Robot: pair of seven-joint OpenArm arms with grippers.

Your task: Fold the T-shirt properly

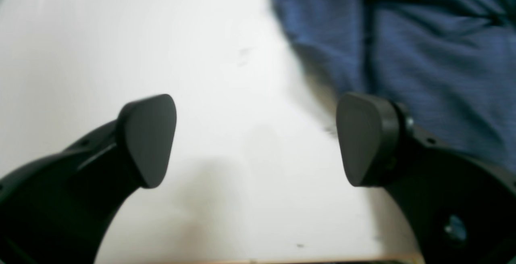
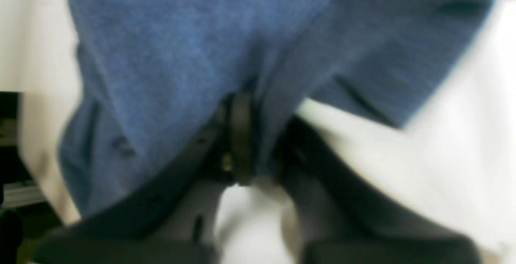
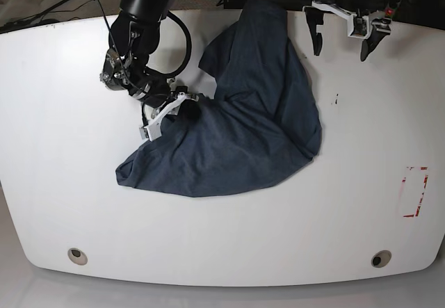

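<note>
Your right gripper (image 3: 182, 106) is clamped on a fold of the T-shirt (image 3: 243, 134) at its left side; your left gripper (image 3: 341, 33) hangs with jaws spread wide, empty, just beside the shirt's far-right part. The shirt is crumpled mid-table (image 3: 55, 183), its long axis running from the far edge toward the near-left; dark navy, wrinkled, unfolded.

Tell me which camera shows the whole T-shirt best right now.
The base view: the T-shirt lies crumpled in full on the white table, the right claw at its edge. The right wrist view shows only blurred blue cloth pinched at the claw; the left wrist view catches just one corner.
</note>
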